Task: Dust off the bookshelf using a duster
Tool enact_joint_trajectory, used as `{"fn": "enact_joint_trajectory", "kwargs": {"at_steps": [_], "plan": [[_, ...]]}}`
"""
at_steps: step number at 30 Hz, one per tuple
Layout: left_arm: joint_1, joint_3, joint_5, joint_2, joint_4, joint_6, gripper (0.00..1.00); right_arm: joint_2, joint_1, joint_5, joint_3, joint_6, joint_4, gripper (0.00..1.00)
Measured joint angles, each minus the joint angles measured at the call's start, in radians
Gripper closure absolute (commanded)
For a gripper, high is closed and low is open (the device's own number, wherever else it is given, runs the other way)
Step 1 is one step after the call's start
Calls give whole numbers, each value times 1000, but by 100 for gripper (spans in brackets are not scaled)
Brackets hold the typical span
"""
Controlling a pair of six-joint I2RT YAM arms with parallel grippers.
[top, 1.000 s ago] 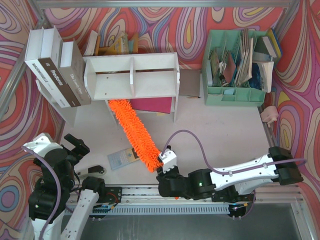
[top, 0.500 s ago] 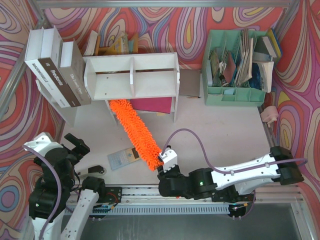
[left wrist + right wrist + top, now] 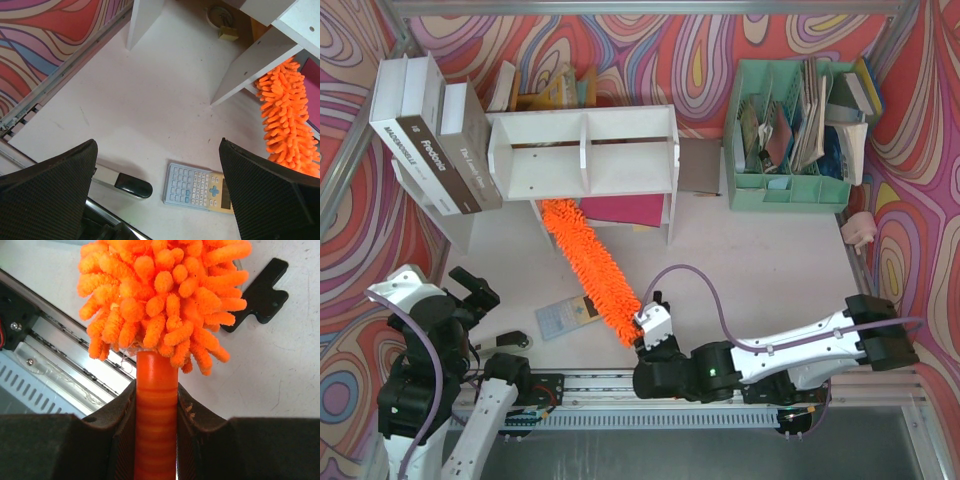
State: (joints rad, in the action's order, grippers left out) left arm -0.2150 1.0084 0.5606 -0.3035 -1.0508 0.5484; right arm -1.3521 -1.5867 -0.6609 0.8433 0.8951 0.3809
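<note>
The white bookshelf (image 3: 582, 152) stands at the back left, with a central divider and two compartments. The fluffy orange duster (image 3: 588, 265) slants from under the shelf's front edge down to my right gripper (image 3: 645, 330), which is shut on its orange handle (image 3: 155, 425). The duster head (image 3: 162, 300) fills the top of the right wrist view. The duster (image 3: 287, 120) and a shelf leg (image 3: 252, 67) also show in the left wrist view. My left gripper (image 3: 470, 290) is open and empty at the near left, above the table.
A blue and yellow calculator (image 3: 200, 187) lies just left of the duster's near end. A black and white stapler (image 3: 122, 182) lies near the rail. Big white and brown books (image 3: 430, 135) lean left of the shelf. A mint-green paper organizer (image 3: 790, 135) stands back right.
The duster's far tip has shifted slightly right under the shelf edge. My right gripper has edged a little toward the near rail. The left arm has not moved.
</note>
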Motion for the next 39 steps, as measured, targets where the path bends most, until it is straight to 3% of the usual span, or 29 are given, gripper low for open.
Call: {"fn": "enact_joint_trajectory", "kwargs": {"at_steps": [10, 19, 25, 34, 39], "plan": [[1, 0, 0, 0, 0, 0, 2, 194, -5, -64, -2, 0, 49, 100], [1, 0, 0, 0, 0, 0, 2, 158, -5, -45, -72, -15, 56, 100], [1, 0, 0, 0, 0, 0, 2, 168, -5, -96, -67, 114, 166, 100], [1, 0, 0, 0, 0, 0, 2, 349, -5, -147, -111, 265, 283, 100], [1, 0, 0, 0, 0, 0, 2, 365, -5, -162, -117, 359, 383, 100]]}}
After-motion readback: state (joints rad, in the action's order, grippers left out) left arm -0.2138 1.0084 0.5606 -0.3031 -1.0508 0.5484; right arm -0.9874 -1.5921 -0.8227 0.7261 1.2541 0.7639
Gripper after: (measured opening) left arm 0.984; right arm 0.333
